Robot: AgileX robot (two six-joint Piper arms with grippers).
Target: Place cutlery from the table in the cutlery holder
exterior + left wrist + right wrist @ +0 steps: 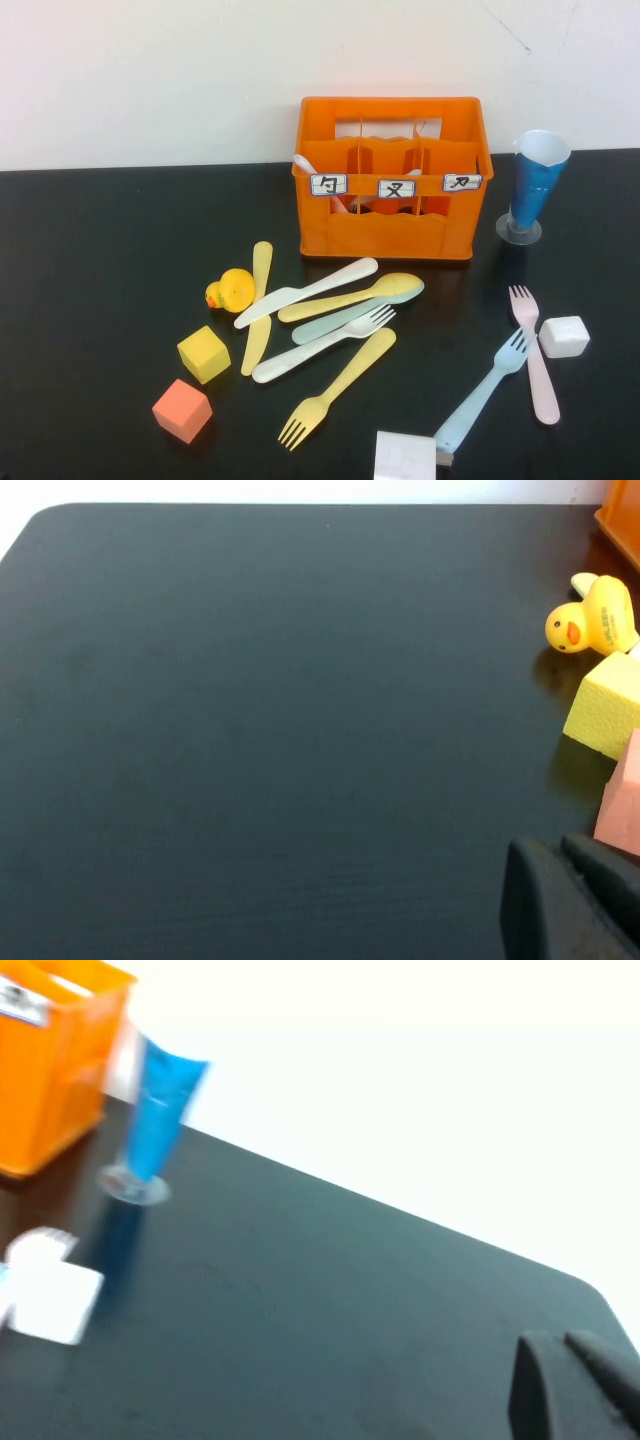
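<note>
Cutlery all over the black table, both arms hanging back

Nearest the camera, a yellow plastic fork (335, 391) is lying at 6 o'clock, a blue plastic fork (483, 393) and a pink plastic fork (533, 352) are lying at 4 o'clock, and an orange foam cube (182, 410) and a yellow foam cube (204, 354) are sitting at 8 o'clock. Mid-table (90, 300), white, pale green and yellow pieces are piling up beside a small yellow rubber duck (232, 290). Farthest, at 12 o'clock, the orange plastic three-compartment cutlery holder (390, 235) is standing, a blue cone-shaped cup (534, 185) at 2 o'clock. The left gripper (565, 895) and right gripper (570, 1380) are both sitting clenched, holding nothing, each showing only in its own wrist view above bare tabletop.
</note>
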